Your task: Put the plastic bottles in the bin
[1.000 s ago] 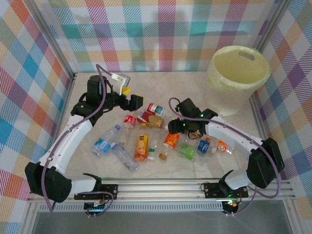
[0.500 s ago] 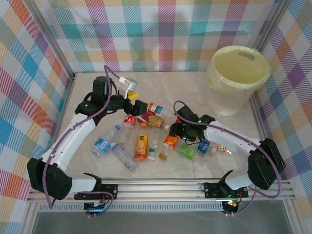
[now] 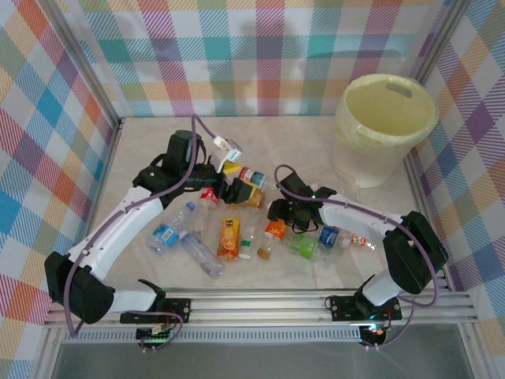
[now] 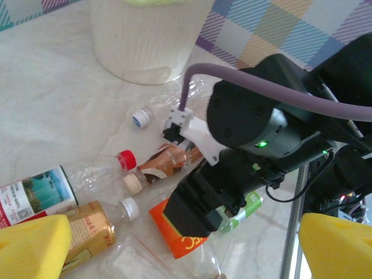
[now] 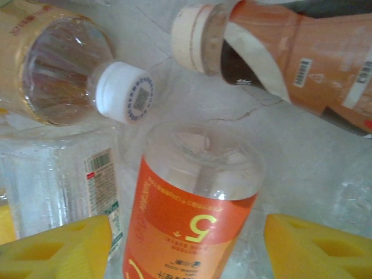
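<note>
Between the parted fingers of the right gripper (image 5: pixel 186 250) lies an orange-labelled bottle (image 5: pixel 195 203), unclamped; the left gripper (image 4: pixel 186 247) gapes wide, a gold-labelled bottle (image 4: pixel 87 229) beside one finger.

The left arm (image 3: pixel 118 227) and right arm (image 3: pixel 367 213) have white curved links between black joint housings, each trailed by 1 purple cable (image 4: pixel 279 96). Small green lights (image 4: pixel 263 143) glow on the black wrist blocks. The fingertips (image 5: pixel 58 247) are yellow wedges.
</note>
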`<control>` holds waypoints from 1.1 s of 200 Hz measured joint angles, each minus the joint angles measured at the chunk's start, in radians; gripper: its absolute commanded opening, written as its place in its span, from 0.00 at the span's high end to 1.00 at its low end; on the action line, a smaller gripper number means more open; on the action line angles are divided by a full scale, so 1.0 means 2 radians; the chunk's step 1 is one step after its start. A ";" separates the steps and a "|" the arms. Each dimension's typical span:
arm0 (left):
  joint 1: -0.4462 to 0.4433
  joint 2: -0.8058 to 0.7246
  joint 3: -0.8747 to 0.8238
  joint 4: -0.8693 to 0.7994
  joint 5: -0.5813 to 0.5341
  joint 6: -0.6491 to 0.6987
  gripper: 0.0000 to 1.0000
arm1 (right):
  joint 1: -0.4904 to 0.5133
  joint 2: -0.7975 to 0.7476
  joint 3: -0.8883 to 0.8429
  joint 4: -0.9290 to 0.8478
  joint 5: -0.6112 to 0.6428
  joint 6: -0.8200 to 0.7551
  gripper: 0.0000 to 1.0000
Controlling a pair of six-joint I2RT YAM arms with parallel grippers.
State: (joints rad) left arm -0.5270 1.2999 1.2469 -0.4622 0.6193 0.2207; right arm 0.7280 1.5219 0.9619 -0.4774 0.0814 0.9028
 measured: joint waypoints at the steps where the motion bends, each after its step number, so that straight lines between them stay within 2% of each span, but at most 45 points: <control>1: -0.001 0.000 0.000 0.000 -0.001 0.000 0.00 | 0.000 0.000 0.000 0.000 0.000 0.000 0.30; 27: -0.042 -0.017 -0.003 -0.001 -0.028 0.002 0.00 | 0.001 0.007 0.000 0.019 -0.002 0.003 0.29; 64: -0.067 -0.067 -0.053 0.026 -0.067 0.000 0.00 | 0.003 0.031 0.000 0.031 -0.006 0.010 0.29; 106: -0.069 -0.077 -0.067 0.043 -0.098 -0.005 0.00 | 0.003 0.042 -0.001 0.034 -0.005 0.013 0.29; 220: -0.070 -0.069 -0.076 0.061 -0.084 -0.011 0.00 | 0.007 0.060 -0.012 0.067 -0.005 0.014 0.35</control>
State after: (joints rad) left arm -0.6662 1.1622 1.0943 -0.3405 0.4519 0.1989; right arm 0.7414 1.6413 0.9371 -0.3435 0.0711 0.9314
